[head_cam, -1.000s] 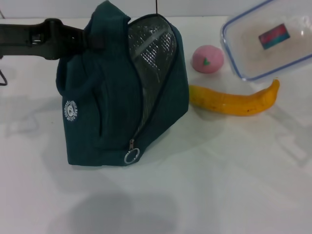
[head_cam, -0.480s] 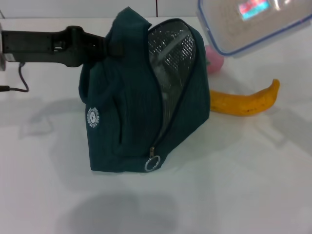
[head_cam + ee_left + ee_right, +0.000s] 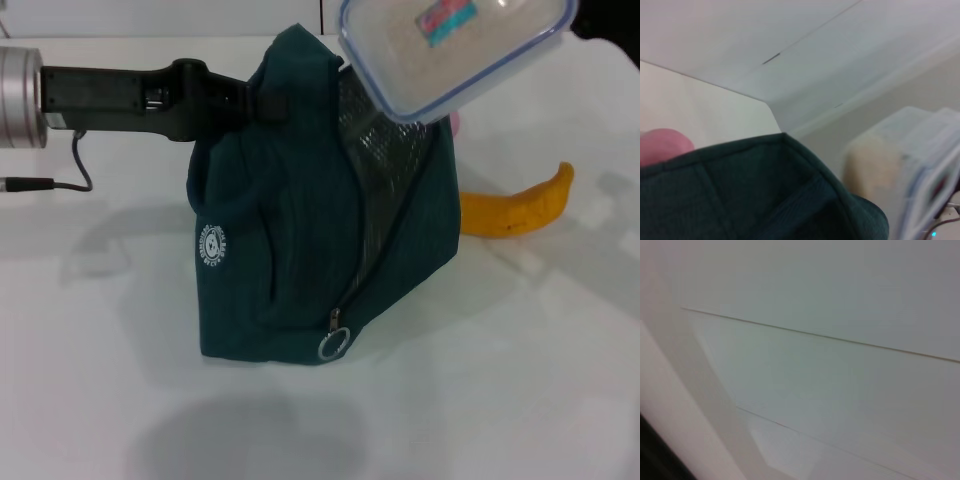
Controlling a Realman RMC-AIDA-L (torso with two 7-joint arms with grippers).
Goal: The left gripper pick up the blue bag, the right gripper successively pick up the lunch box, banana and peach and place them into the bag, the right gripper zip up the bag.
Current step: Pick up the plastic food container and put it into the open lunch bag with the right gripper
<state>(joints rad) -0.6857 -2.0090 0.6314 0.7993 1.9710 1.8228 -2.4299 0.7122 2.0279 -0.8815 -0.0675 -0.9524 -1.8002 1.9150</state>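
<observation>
A plain test room or lab, by its look; a bare white bench (image 3: pixel 500 400) carries the things; just behind the bench stands a blank white panelled wall (image 3: pixel 740 30) with thin seams.

The blue bag (image 3: pixel 300 250) stands upright on the desk (image 3: pixel 520 380) and serves as the reference. Its opening faces the right side, and the zip pull (image 3: pixel 334 345) hangs at the lower front edge of that opening. The left hand (image 3: pixel 262 103) reaches in from the left of the bag and meets the bag at its upper rear part. The lunch box (image 3: pixel 455 50) is tilted in the air above the bag's upper right corner, over the opening. The banana (image 3: pixel 515 212) lies on the desk to the right of the bag, its near end hidden behind the bag. The peach (image 3: pixel 456 124) is behind the bag's right edge, below the lunch box, mostly hidden.
</observation>
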